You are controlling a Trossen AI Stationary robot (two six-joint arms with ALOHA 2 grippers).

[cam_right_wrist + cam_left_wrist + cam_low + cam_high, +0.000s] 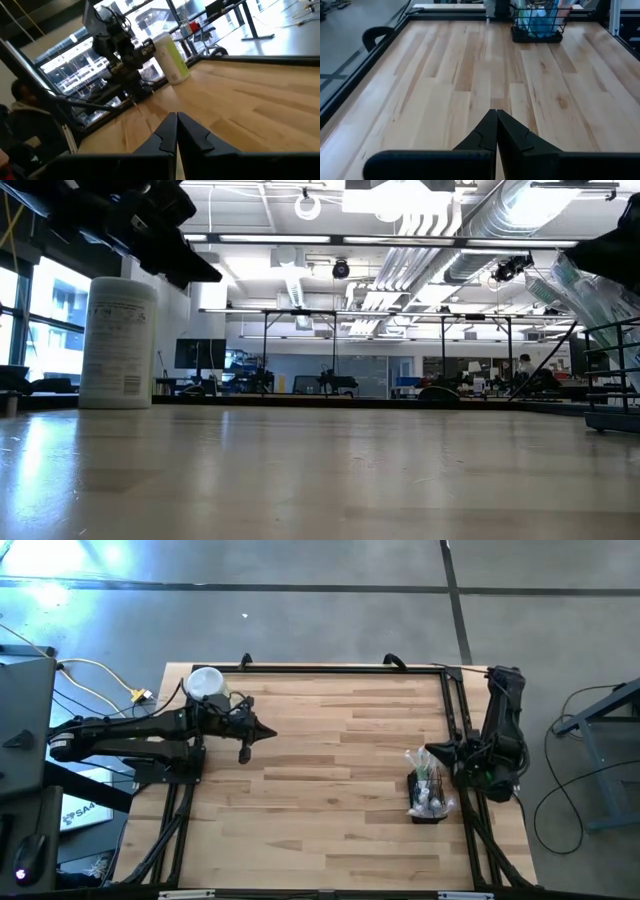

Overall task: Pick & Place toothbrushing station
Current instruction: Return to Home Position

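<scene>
The black wire-mesh holder [428,802] stands on its base near the table's right edge. Clear toothbrushes [420,772] and teal tubes [540,24] stick up out of it. My right gripper [431,752] is shut and hovers just on the far side of the brush tops, pointing toward the table's left; nothing is between its fingers [176,123]. My left gripper [270,732] is shut over the table's far left part, pointing right toward the holder [538,25], well short of it, and holds nothing [496,120].
A white canister [207,685] with a printed label stands at the far left corner, behind my left arm [117,45]. Bare wood lies between the two grippers. A black frame [455,720] runs along the table's far and right edges. A person sits beyond the left side [20,100].
</scene>
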